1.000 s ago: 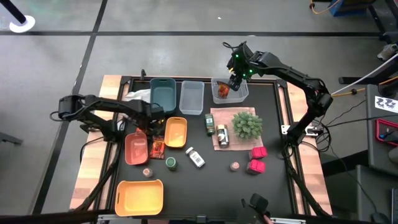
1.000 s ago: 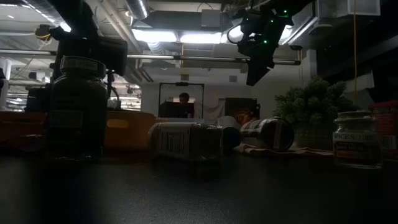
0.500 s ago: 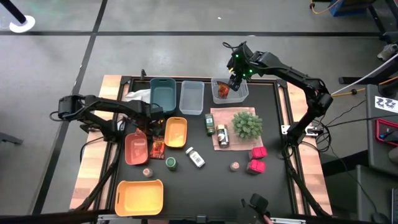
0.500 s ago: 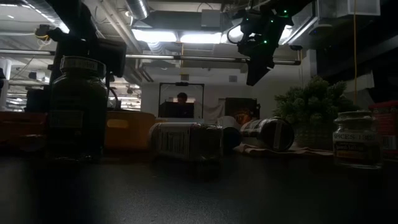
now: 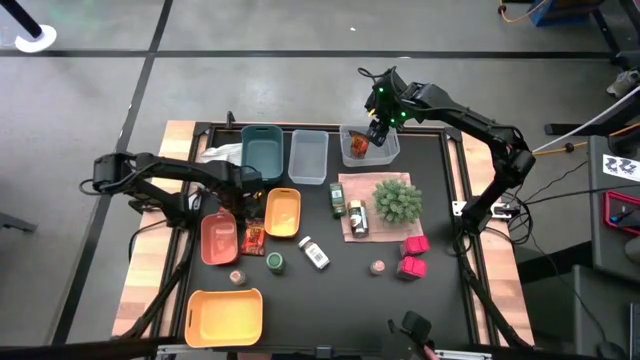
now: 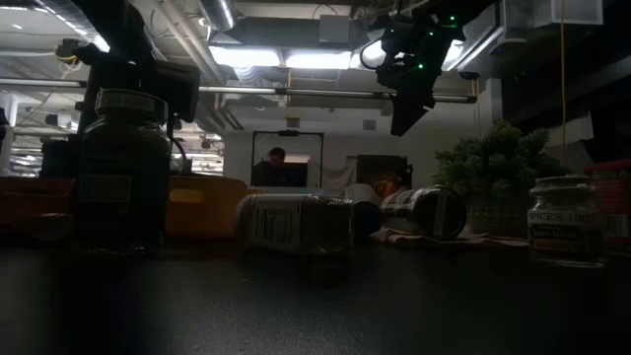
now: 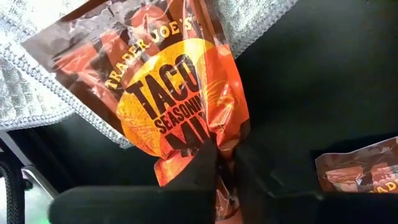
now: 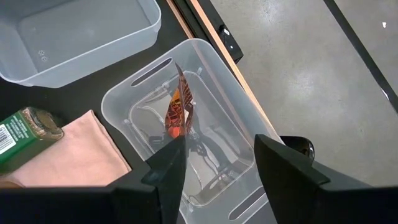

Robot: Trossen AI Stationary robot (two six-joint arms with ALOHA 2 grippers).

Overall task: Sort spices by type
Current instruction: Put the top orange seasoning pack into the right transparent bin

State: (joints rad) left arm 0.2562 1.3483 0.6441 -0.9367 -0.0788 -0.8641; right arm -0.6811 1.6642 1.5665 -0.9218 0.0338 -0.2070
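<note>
Left claw (image 7: 225, 163) clamped on the lower edge of a red-orange taco seasoning packet (image 7: 180, 93), pinching the thin foil at its end so it can be lifted clear of the grey cloth (image 7: 37, 93) partly under it. Seen from above, positioned beside the salmon tray (image 5: 219, 240) and the orange tray (image 5: 283, 212), at the left of the table (image 5: 440, 300). A second packet (image 7: 364, 177) flat on the dark surface near by, likely next in line.

Right claw (image 8: 214, 155) hanging over the clear bin (image 8: 245, 193) at the far edge, fingers parted, nothing gripped. Another packet (image 8: 179, 111) leaning upright inside that bin, apparently the chosen spot for packets.

Remaining goods unsorted: green jar (image 5: 274, 262), white bottle (image 5: 316, 253), two dark jars (image 5: 357, 218) on the pink mat, magenta boxes (image 5: 412, 256) beside the plant (image 5: 398, 200). Probably an early stage of sorting.
</note>
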